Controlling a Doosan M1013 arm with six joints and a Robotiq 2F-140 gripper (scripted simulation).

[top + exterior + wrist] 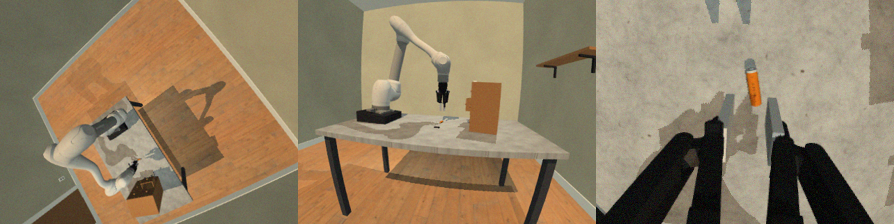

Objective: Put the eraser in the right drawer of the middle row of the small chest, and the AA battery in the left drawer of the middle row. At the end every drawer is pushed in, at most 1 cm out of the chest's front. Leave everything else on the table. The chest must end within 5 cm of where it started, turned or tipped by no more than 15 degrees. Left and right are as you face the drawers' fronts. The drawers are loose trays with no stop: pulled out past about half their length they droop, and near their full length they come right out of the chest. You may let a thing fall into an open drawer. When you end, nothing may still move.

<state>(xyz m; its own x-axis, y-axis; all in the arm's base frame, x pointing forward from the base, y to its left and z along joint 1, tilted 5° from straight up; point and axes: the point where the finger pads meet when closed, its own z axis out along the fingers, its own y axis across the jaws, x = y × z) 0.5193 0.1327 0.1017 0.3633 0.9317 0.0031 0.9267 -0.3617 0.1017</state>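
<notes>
Gray-green walls and a cream wall (444, 42) enclose an orange plank floor (167, 45) (413, 205), where a pale mottled table (130, 142) (413, 142) stands on black legs at its corners, throwing a dark shadow beyond its long edge, with a wooden wall shelf (569, 58) on black brackets.
</notes>
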